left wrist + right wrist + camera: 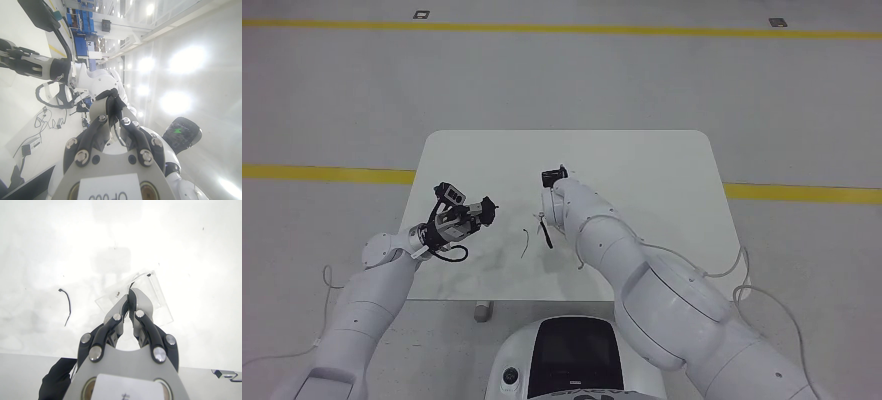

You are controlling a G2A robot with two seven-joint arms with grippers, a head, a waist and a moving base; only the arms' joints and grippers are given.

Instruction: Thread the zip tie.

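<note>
Pointing down, right gripper [129,294] pinches zip tie [132,283]; left gripper [113,99] hovers sideways, closed.

We see a white worktop [642,170]. A thin black zip tie [69,306] lies on it near the middle. A clear flat sheet [160,294] lies just right of it.

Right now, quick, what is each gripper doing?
Left gripper: closed, pinching a thin black strand.
Right gripper: closed on a zip tie.
</note>
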